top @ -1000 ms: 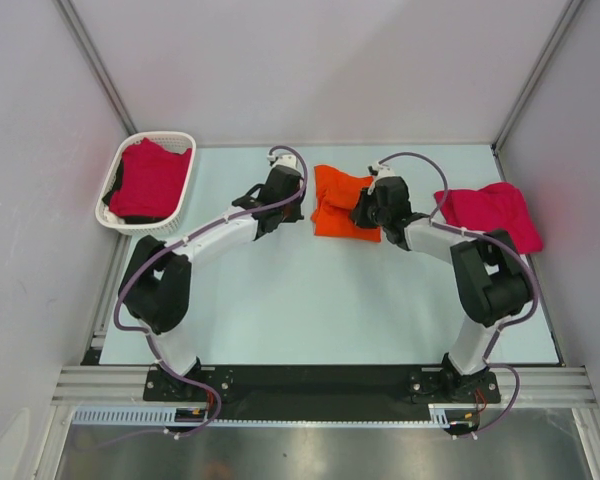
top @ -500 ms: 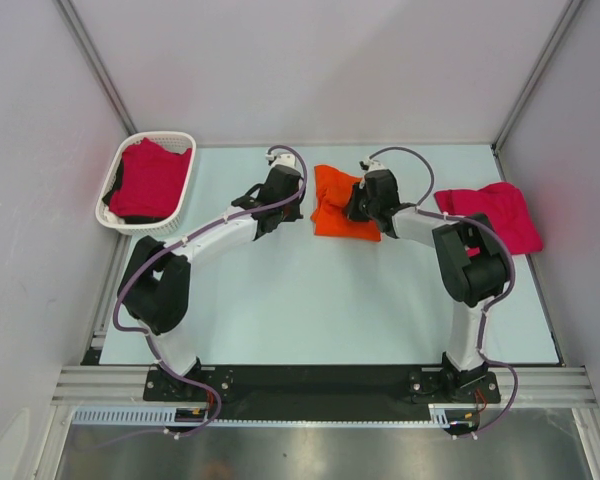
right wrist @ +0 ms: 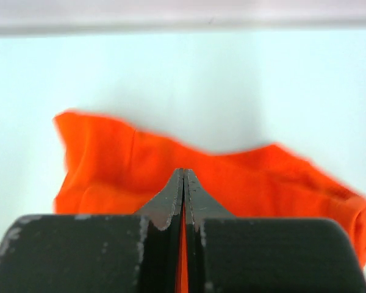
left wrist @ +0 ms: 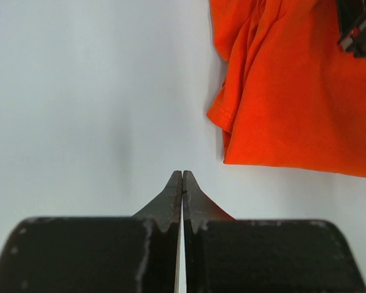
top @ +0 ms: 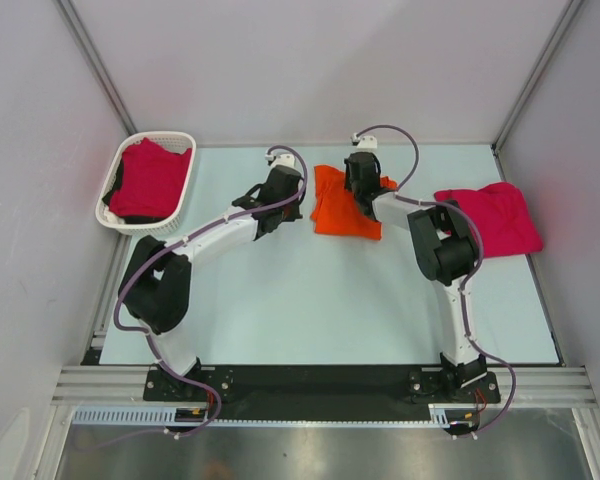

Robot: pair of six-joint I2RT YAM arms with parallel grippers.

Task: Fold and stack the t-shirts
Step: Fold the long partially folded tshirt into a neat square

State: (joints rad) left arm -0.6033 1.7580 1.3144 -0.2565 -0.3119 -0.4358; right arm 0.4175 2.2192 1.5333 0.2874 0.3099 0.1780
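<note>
Three shirts show on my top feed. An orange shirt (top: 335, 210) lies crumpled on the surface (top: 310, 300), toward 12 o'clock from the middle and between my two arms. A pink shirt (top: 495, 220) lies loosely bunched at 2 o'clock, near the right edge and well apart from the orange one. A second pink shirt (top: 152, 182) sits in the white basket (top: 163, 134) at 10 o'clock, by the far left corner.

My right tool (right wrist: 183, 177) is closed. Its wrist feed shows the fingers pressed together with a thin line of orange in the slit between them. Orange cloth spreads just beyond the tips, but the tool is not pinching the orange shirt. From above, that tool sits over the shirt's 12 o'clock side.

My left tool (left wrist: 182, 180) is closed on nothing, tips together over bare surface. It hangs just beside the orange shirt, at the shirt's 9 o'clock. On its wrist feed the shirt's hemmed edge lies toward 1 o'clock from the tips, not touching them.
</note>
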